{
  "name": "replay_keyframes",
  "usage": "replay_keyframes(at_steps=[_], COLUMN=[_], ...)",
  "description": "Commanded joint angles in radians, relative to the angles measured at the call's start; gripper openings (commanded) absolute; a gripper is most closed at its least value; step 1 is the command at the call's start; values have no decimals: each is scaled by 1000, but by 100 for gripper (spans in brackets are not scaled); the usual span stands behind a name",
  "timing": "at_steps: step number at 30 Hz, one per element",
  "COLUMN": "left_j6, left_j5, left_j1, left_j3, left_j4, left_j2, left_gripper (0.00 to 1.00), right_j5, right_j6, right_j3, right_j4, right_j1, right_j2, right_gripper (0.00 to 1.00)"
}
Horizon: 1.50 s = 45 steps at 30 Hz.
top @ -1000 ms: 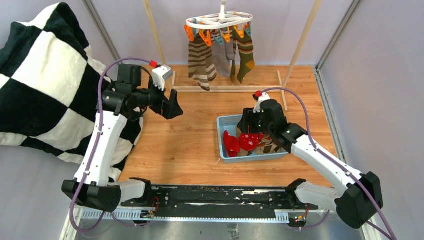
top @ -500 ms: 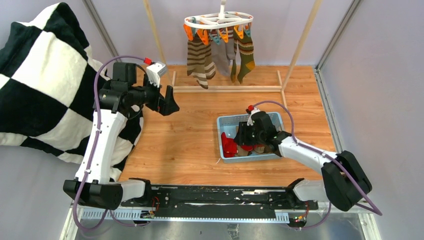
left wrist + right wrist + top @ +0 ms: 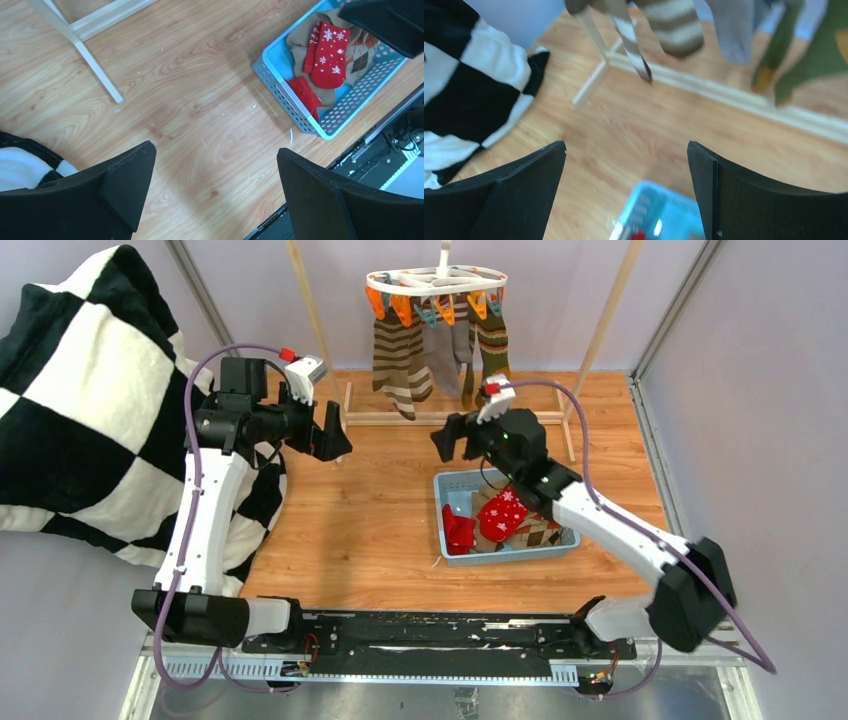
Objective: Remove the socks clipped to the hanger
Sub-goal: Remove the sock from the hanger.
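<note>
Since four or so socks point(image 3: 400, 360) hang bunched on the hanger point(image 3: 437, 282), main risk = grabbing two at once. Striped brown pair sits on the hanger's left side, grey sock point(image 3: 441, 352) under its middle, olive sock point(image 3: 491, 348) on its right, all touching or overlapping.

R gripper point(image 3: 450, 445) is below the hanger and slightly toward the arms, jaws spread wide, nothing in them. L gripper point(image 3: 333, 443) is below-left of the hanger, also wide and empty. Blue basket point(image 3: 440, 512) lies further below the hanger, toward the arm bases, w/ red snowflake sock point(image 3: 503, 512) and argyle ones already in it.

What could go wrong:
- R wrist view is blurry, so prob. aimed at the striped toe, but can't confirm; off-centre close would pinch only a fabric edge and slip.
- Hanger hangs free by its hook, so a downward or sideways pull would swing it or lift it off the rod rather than pop the clip.
- Clip may hold, so the sock stretches, then snaps loose and drops outside the basket.
- Wooden rack rail point(image 3: 400, 418) runs right under the hanger, so R arm could knock it on the way in.
- L arm isn't bracing the hanger, so nothing resists the swing.
</note>
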Motion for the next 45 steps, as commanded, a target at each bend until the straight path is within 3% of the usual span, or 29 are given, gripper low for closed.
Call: replay_keyframes(at_steps=[1,5,13,18,20,27,29,30,45], left_j6=[-9,-13,-3,-3,-6,3,-1,-5,-98], left_j5=[1,1,6,39,50,61,78,90,287], left_j1=[22,29,30,30,30,30,30,31,27], left_j3=[24,12,-17,-29,-31,-27,-12,-3,202], left_j4=[-10,-11,-11,-10,-10,-10,-10,-10,-8], left_j2=[1,-12,-70,-87,-82,-58,-50,-45,114], left_gripper=[100,100,100,100,100,99,98,97,91], right_j5=[-94,-119,-154,-201,-256,-554,-606,-625,-765], right_j6=[-95,-179,-217,-198,-168,-16,22,39,258], right_j3=[119,248,545,647,675,678,656,642,272], right_j4=[243,433,450,482,519,633,645,649,840], right_j1=[8,7,-53,-76,-80,-84,-84,-84,-60], right_j2=[182,360,665,768,794,788,752,734,450], right_gripper=[98,97,96,86,77,25,5,0,0])
